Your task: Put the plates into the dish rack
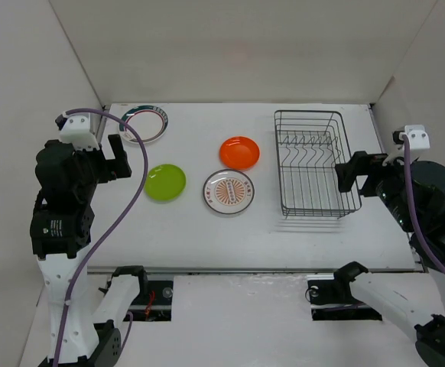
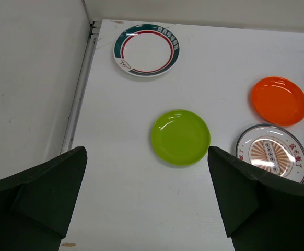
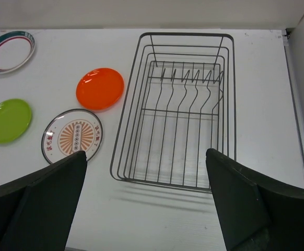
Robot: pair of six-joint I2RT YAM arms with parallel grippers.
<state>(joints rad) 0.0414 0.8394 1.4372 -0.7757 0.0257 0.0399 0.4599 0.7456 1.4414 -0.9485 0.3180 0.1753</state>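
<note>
White table (image 1: 207, 237): green-rimmed plate (image 1: 145, 122) at the far left corner; lime plate (image 1: 165, 183), patterned plate (image 1: 228, 191) and orange plate (image 1: 239, 152) mid-table; rack (image 1: 311, 162) near the right edge.

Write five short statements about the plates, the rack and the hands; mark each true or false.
The dish rack holds no plates. True.
The lime-green plate lies inside the rack. False: it lies flat on the table.
The left hand is open and empty. True.
The orange plate is stacked on the patterned plate. False: they lie apart.
The right hand grips the green-rimmed plate. False: it is open and empty; that plate lies on the table.
</note>
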